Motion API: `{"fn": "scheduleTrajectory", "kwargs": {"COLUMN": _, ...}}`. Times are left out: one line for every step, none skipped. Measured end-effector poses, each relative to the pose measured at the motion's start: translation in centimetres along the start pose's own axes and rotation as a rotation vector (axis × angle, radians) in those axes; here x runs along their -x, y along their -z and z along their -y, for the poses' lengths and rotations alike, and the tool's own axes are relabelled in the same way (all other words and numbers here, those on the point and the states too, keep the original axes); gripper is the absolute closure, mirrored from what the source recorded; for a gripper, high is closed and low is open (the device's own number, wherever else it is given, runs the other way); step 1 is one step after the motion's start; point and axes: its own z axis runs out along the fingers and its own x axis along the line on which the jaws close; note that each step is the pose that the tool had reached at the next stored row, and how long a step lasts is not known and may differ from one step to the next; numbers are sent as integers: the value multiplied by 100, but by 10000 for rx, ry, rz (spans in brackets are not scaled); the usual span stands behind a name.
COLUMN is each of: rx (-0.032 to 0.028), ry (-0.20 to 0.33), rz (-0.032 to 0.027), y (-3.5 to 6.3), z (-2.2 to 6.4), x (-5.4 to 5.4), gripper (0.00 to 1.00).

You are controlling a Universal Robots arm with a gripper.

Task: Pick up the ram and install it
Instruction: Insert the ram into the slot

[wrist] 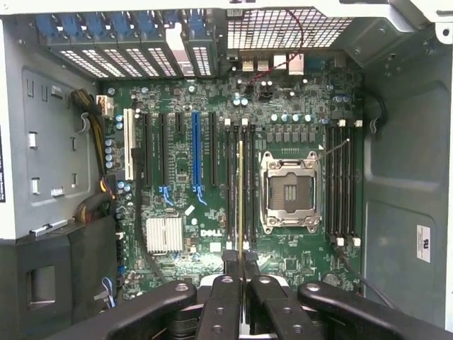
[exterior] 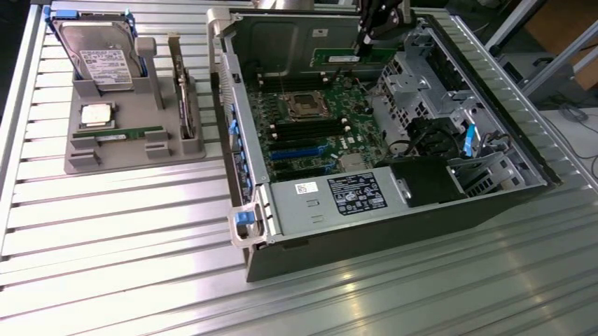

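Note:
My gripper (exterior: 366, 43) hangs over the far part of the open computer case (exterior: 252, 150) and is shut on the ram (exterior: 332, 57), a narrow green stick held level above the motherboard (exterior: 318, 133). In the wrist view the ram (wrist: 241, 191) shows edge-on as a thin yellow-green line between the black fingers (wrist: 225, 283) of the gripper (wrist: 241, 259). It lines up over the long black memory slots (wrist: 234, 185) beside the silver processor socket (wrist: 290, 193), still above the board. A second ram stick (exterior: 122, 134) lies in the grey holder (exterior: 84, 164) at the exterior view's left.
The grey holder also carries a hard drive (exterior: 98, 56), a square silver processor (exterior: 96, 114) and an upright card (exterior: 184, 98). Inside the case are a power supply (exterior: 341, 196), drive cages (exterior: 421, 77), cables (exterior: 421, 136) and more memory slots (wrist: 342, 180). All stands on a ribbed metal table (exterior: 140, 266).

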Motion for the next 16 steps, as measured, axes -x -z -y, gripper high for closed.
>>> {"fn": "scheduleTrajectory", "kwargs": {"rx": 0, "ry": 0, "rz": 0, "y": -10, "z": 0, "x": 0, "gripper": 88}}
{"fn": "scheduleTrajectory", "kwargs": {"rx": 1, "ry": 0, "rz": 0, "y": -24, "z": 1, "x": 0, "gripper": 88}}
{"fn": "scheduleTrajectory", "kwargs": {"rx": 0, "ry": 1, "rz": 1, "y": -33, "z": 2, "x": 0, "gripper": 88}}
{"fn": "scheduleTrajectory", "kwargs": {"rx": 0, "ry": 1, "rz": 0, "y": -40, "z": 2, "x": 1, "gripper": 88}}
{"fn": "scheduleTrajectory", "kwargs": {"rx": 0, "ry": 0, "rz": 0, "y": -48, "z": 2, "x": 1, "gripper": 88}}
{"fn": "scheduleTrajectory", "kwargs": {"rx": 0, "ry": 0, "rz": 1, "y": -56, "z": 2, "x": 1, "gripper": 88}}
{"fn": "scheduleTrajectory", "kwargs": {"rx": 0, "ry": 0, "rz": 1, "y": -61, "z": 3, "x": 1, "gripper": 88}}
{"fn": "scheduleTrajectory", "kwargs": {"rx": 0, "ry": 0, "rz": 0, "y": -69, "z": 4, "x": 1, "gripper": 88}}
{"fn": "scheduleTrajectory", "kwargs": {"rx": 0, "ry": 0, "rz": 0, "y": -79, "z": 4, "x": 1, "gripper": 88}}
{"fn": "scheduleTrajectory", "kwargs": {"rx": 0, "ry": 0, "rz": 1, "y": -86, "z": 5, "x": 1, "gripper": 88}}
{"fn": "scheduleTrajectory", "kwargs": {"rx": 0, "ry": 0, "rz": 0, "y": -93, "z": 5, "x": 1, "gripper": 88}}
{"fn": "scheduleTrajectory", "kwargs": {"rx": 0, "ry": 0, "rz": 1, "y": -99, "z": 6, "x": 1, "gripper": 88}}
{"fn": "scheduleTrajectory", "kwargs": {"rx": 0, "ry": 0, "rz": 1, "y": -105, "z": 6, "x": 1, "gripper": 88}}
{"fn": "scheduleTrajectory", "kwargs": {"rx": 0, "ry": 0, "rz": 0, "y": -108, "z": 6, "x": 1, "gripper": 88}}
{"fn": "scheduleTrajectory", "kwargs": {"rx": 0, "ry": 0, "rz": 0, "y": -113, "z": 6, "x": 2, "gripper": 88}}
{"fn": "scheduleTrajectory", "kwargs": {"rx": 0, "ry": 0, "rz": 0, "y": -116, "z": 6, "x": 2, "gripper": 88}}
